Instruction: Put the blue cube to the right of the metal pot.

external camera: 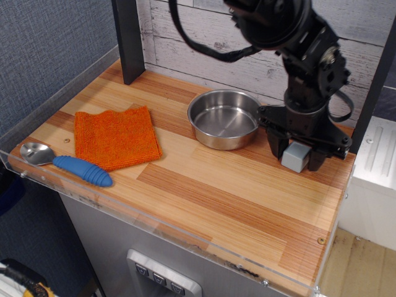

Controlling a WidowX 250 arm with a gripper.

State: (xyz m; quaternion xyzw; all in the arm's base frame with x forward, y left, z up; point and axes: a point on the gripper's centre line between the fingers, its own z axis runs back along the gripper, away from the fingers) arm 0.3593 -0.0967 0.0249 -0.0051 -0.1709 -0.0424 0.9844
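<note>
The metal pot (223,119) stands at the back middle of the wooden tabletop (216,198); it is round, shiny and holds nothing. The blue cube (296,157) is a small pale grey-blue block just right of the pot, between my black fingers. My gripper (296,159) points down and is shut on the cube, holding it at or just above the wood near the table's right edge. I cannot tell whether the cube touches the surface. A small gap separates the left finger (276,147) from the pot's rim.
An orange cloth (116,137) lies at the left. A spoon with a blue ribbed handle (80,169) lies at the front left corner. A dark post (129,40) stands at the back left. A clear guard rims the table's edges.
</note>
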